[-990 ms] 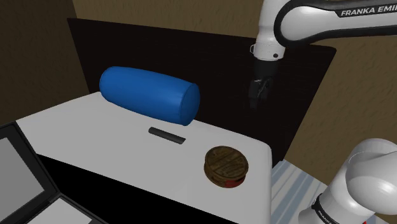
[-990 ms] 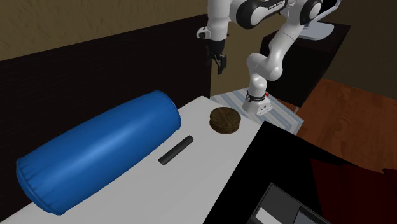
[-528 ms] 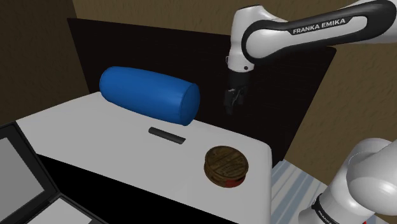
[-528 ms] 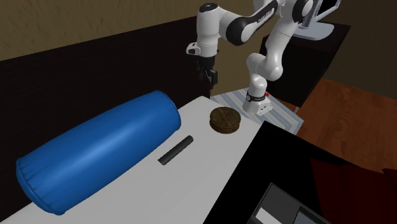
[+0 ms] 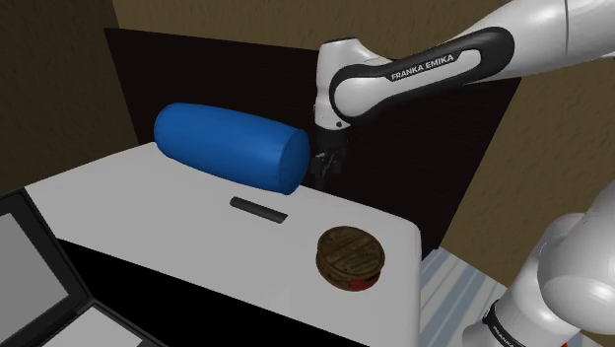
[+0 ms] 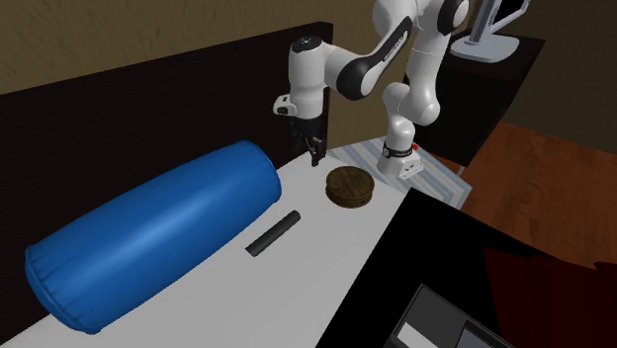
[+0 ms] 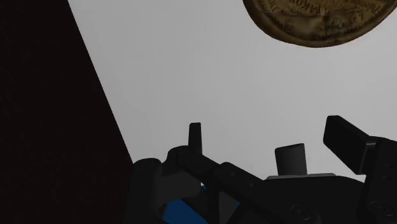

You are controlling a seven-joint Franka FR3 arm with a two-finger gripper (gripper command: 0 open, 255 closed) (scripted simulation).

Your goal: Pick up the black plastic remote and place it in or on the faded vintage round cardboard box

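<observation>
End effector (image 5: pixel 320 173) (image 6: pixel 312 150) (image 7: pixel 243 149): points down, hangs low over the back edge of the bed (image 5: pixel 148 202), close against the end face of the blue bolster (image 5: pixel 232 148).

Fingers (image 7: pixel 195 137): stand apart, with bare white bed between them and nothing held.

Remote (image 5: pixel 258 209) (image 6: pixel 273 233): lies flat on the bed, apart from the end effector. Sits lower than it, out toward the open middle of the bed and away from the dark headboard (image 5: pixel 217 69). Rests just in front of the bolster without touching it.

Remote's long axis: runs alongside the bolster, roughly parallel to the headboard. One end points back toward the end effector's side of the bed, so that end is the nearer one.

Box (image 5: pixel 349 256) (image 6: pixel 350 187) (image 7: pixel 318 19): round, brown, lid on. Stands on the bed beyond the end effector from the bolster, toward the stand. Well apart from the remote, on the far side of the remote's nearer end.

Turning relation: probably calls for a shift away from the headboard and back along the bolster, then a drop. Best closed across the remote's narrow width, so square to that long axis. Cannot tell from the wrist view how the finger line sits to the remote.

Nearer arm: only one arm on the rig.
</observation>
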